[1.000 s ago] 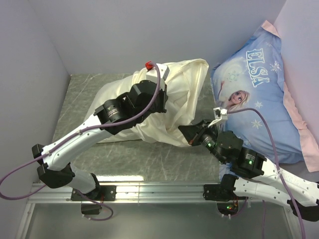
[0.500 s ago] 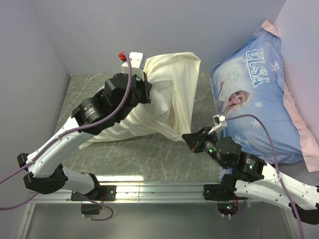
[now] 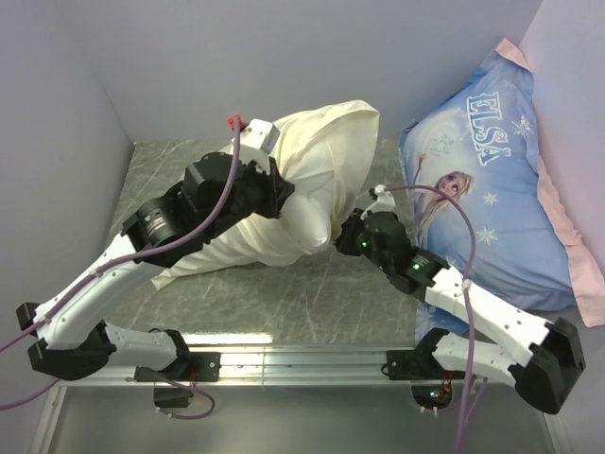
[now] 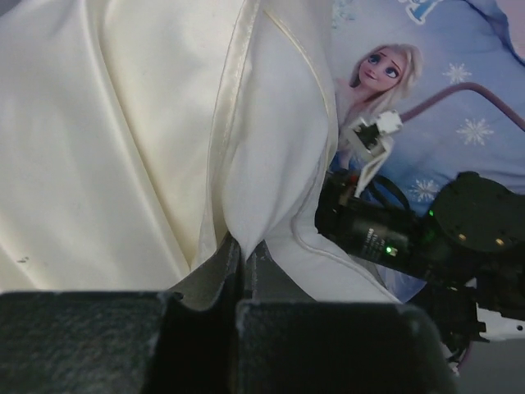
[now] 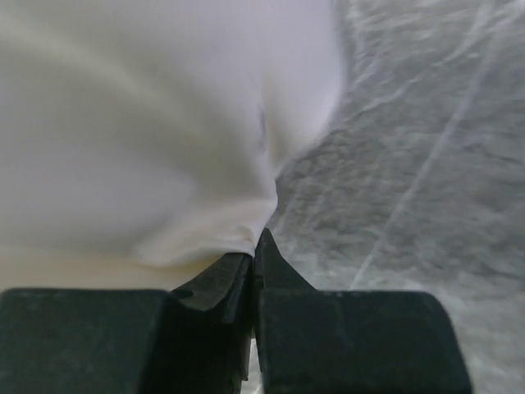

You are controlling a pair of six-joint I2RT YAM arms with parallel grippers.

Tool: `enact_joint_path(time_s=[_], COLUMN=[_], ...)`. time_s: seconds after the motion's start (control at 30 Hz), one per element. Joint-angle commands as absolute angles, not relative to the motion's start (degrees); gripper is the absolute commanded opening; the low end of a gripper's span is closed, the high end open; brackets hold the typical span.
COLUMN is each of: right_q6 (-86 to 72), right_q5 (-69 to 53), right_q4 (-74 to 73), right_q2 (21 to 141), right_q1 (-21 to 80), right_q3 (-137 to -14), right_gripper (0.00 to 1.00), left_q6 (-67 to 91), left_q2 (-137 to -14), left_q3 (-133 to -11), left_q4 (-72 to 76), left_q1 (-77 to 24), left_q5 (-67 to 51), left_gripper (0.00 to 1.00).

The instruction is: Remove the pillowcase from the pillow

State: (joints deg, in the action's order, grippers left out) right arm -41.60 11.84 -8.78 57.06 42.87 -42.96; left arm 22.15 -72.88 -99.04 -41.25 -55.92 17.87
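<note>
The cream pillowcase [image 3: 333,142] drapes over the upper part of a bundle held above the table, and the whiter pillow [image 3: 260,248] bulges out below it. My left gripper [image 3: 288,194] is shut. In the left wrist view its tips [image 4: 243,246] pinch white piped pillow fabric [image 4: 275,156] right beside the pillowcase's cream hem [image 4: 225,107]. My right gripper [image 3: 342,238] is shut at the bundle's lower right edge. In the right wrist view it [image 5: 256,242] nips a small cream-tinted fold of pillowcase [image 5: 209,240] under the smooth white pillow [image 5: 164,123].
A blue ELSA-print pillow [image 3: 482,189] with a pink edge leans in the back right corner, close behind my right arm. Grey walls close in the left, back and right. The marbled table top [image 3: 312,293] shows in front of the bundle.
The bundle has dropped from a raised tent shape into a rounder heap. My right gripper left the case's lower corner and moved down to the bundle's edge. The left arm shifted slightly left.
</note>
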Motion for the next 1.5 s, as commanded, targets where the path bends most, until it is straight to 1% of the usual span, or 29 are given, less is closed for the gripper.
enact_joint_path(time_s=[0.0, 0.03, 0.07, 0.13, 0.17, 0.27, 0.43, 0.53, 0.67, 0.77, 0.93, 1.0, 1.1, 1.13, 1.2, 1.23, 1.27, 1.33, 1.47], right_q6=[-37.7, -37.3, -36.9, -36.3, -35.9, -35.7, -37.0, -35.9, -33.3, -32.2, -31.1, -30.8, -31.0, -31.5, -32.0, -32.3, -32.6, -33.2, -35.5], right_q5=[7.1, 6.3, 6.2, 7.9, 8.5, 9.5, 9.5, 13.2, 14.8, 13.2, 18.4, 18.9, 19.2, 18.3, 16.5, 15.6, 15.2, 14.2, 9.3], right_q4=[-6.2, -5.5, -5.0, -6.0, -6.7, -8.2, -8.9, -9.0, -8.8, -7.5, -8.1, -7.7, -6.4, -6.4, -6.2, -6.5, -6.7, -6.7, -6.0], right_q2=[61.5, 61.3, 60.7, 56.9, 55.4, 48.3, 37.2, 34.3, 34.3, 34.7, 38.0, 41.5, 45.8, 46.7, 49.6, 50.4, 51.2, 53.0, 56.1], right_q1=[42.0, 41.9, 41.9, 41.9, 41.8, 41.8, 42.1, 42.0, 42.0, 41.9, 41.8, 41.6, 40.1, 39.2, 36.2, 35.3, 34.4, 31.2, 24.4], right_q3=[-46.4, -46.5, -46.1, -45.7, -45.9, -45.9, -45.6, -46.2, -48.6, -50.8, -55.1, -57.4, -59.0, -59.4, -60.5, -60.8, -61.1, -61.2, -60.1], right_gripper=[0.1, 0.15, 0.32, 0.47, 0.57, 0.66, 0.69, 0.72, 0.75, 0.76, 0.79, 0.77, 0.65, 0.49, 0.33, 0.18, 0.13, 0.05, 0.02], left_q6=[23.6, 23.6, 23.7, 24.2, 24.3, 25.0, 25.1, 25.0, 25.0, 25.0, 24.5, 24.4, 24.2, 24.2, 23.9, 23.9, 23.7, 23.5, 22.4], left_q2=[-64.8, -62.9, -62.1, -59.8, -59.2, -56.9, -55.6, -55.5, -55.2, -55.2, -55.8, -55.8, -55.6, -55.5, -55.2, -54.9, -54.8, -54.3, -53.9], left_q3=[-96.9, -95.6, -94.3, -90.8, -89.9, -87.4, -86.7, -86.7, -86.7, -87.5, -89.4, -90.0, -90.4, -90.4, -90.3, -90.3, -90.3, -90.3, -90.6], left_q4=[-32.4, -32.5, -32.5, -33.0, -33.1, -33.6, -34.4, -34.9, -35.2, -35.8, -36.7, -36.9, -37.4, -37.6, -37.9, -37.9, -38.1, -38.1, -38.6], left_q1=[-56.1, -56.1, -56.1, -56.1, -56.1, -56.1, -56.1, -56.1, -56.1, -56.1, -56.0, -56.1, -56.1, -56.1, -56.1, -56.1, -56.1, -56.1, -56.1], left_q5=[11.9, 11.5, 10.6, 10.7, 10.8, 12.1, 13.0, 13.0, 12.8, 13.4, 12.4, 12.2, 11.5, 11.3, 10.8, 10.9, 10.8, 9.8, 8.0], left_gripper=[0.0, 0.0, 0.0, 0.0, 0.0, 0.0, 0.0, 0.0, 0.0, 0.0, 0.0, 0.0, 0.0, 0.0, 0.0, 0.0, 0.0, 0.0, 0.0])
